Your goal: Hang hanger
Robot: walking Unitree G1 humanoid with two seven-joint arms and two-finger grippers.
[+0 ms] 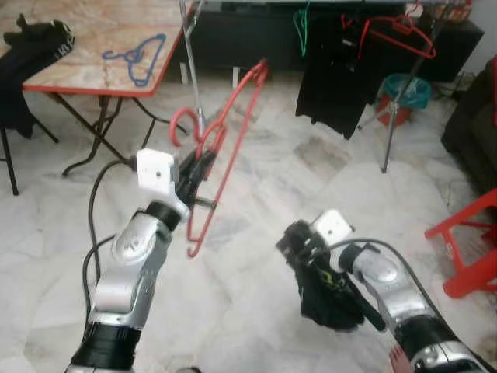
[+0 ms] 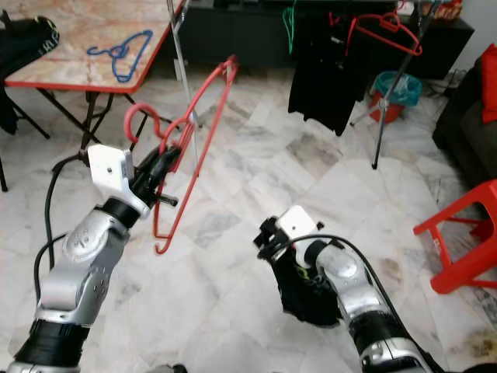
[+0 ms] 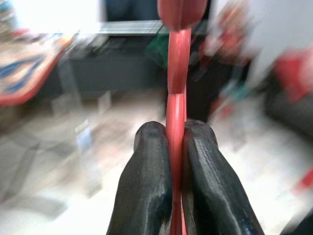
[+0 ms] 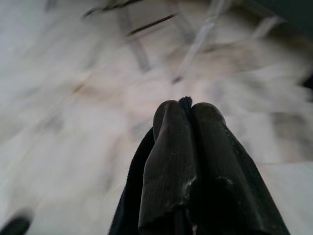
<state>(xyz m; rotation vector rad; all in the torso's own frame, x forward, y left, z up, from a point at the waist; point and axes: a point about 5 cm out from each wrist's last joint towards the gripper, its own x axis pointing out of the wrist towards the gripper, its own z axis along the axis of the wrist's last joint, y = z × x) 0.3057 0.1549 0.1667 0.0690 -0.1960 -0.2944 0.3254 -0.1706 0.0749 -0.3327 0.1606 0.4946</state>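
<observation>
1. The marble floor (image 1: 264,194) spreads below and ahead of both end effectors.
2. The table (image 1: 85,47) stands ahead and to the left of the left end effector, with a blue hanger (image 1: 138,56) lying on it and a dark garment (image 1: 31,54) draped off its far-left edge.
3. The clothes rack (image 1: 400,93) stands well ahead and to the right of the left end effector, carrying a black garment (image 1: 330,78), a green hanger (image 1: 300,27) and another red hanger (image 1: 400,35) on its rail. A thin metal pole (image 1: 192,70) rises just beyond the left end effector.
4. A red stool (image 1: 470,249) sits to the right of the right end effector.
5. The red hanger (image 1: 225,148), the task's thing, is held in the air, rising tilted above the left end effector, hook to the left and apart from any rail.
6. The left end effector (image 1: 200,167) is clenched on the red hanger's thin bar; the left wrist view shows its fingers (image 3: 146,186) pinching the bar between them.
7. The right end effector (image 1: 299,245) is clamped on a black cloth (image 1: 330,299) that hangs below it, near the floor.
8. The step in hand appears to be readying the hanger for the black cloth. The next move probably calls for bringing the hanger and the black cloth together, to put the cloth on the hanger.
</observation>
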